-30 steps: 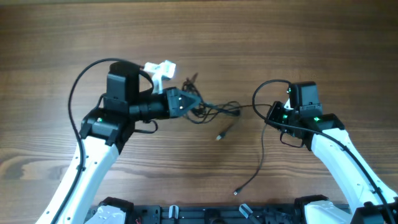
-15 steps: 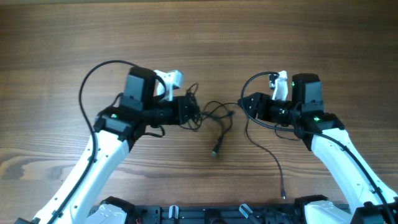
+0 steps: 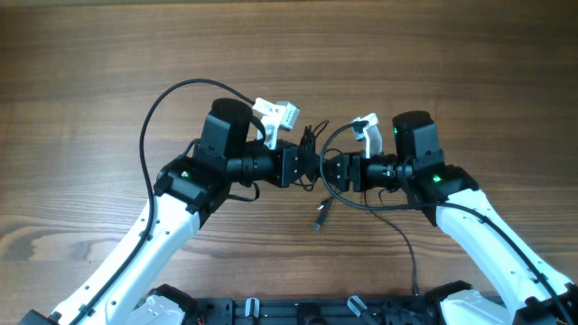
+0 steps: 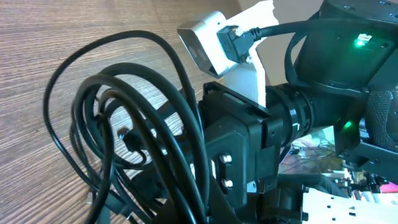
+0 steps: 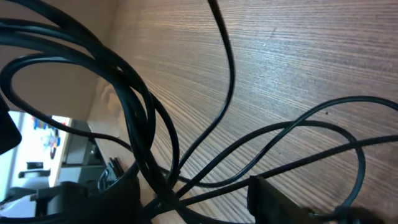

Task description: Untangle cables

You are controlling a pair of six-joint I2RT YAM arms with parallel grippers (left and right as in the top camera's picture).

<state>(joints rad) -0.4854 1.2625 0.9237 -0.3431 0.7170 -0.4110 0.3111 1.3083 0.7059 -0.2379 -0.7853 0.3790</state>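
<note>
"While the left gripper (image 3: 305,168) is clamped shut on the cables (image 3: 315,144), bunched between both arms, what's the risk?"

"The right gripper (image 3: 330,170) sits nose to nose with it — its jaws stand about half open. Pull on the wrong strand and the knot tightens — the loose plug (image 3: 321,215) may snag."

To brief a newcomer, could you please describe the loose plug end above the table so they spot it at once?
Above the table, find the cables knotted over its centre. Just below them, toward the robot's base, hangs the plug end: a small stub, unlike the cords bunched above.
</note>
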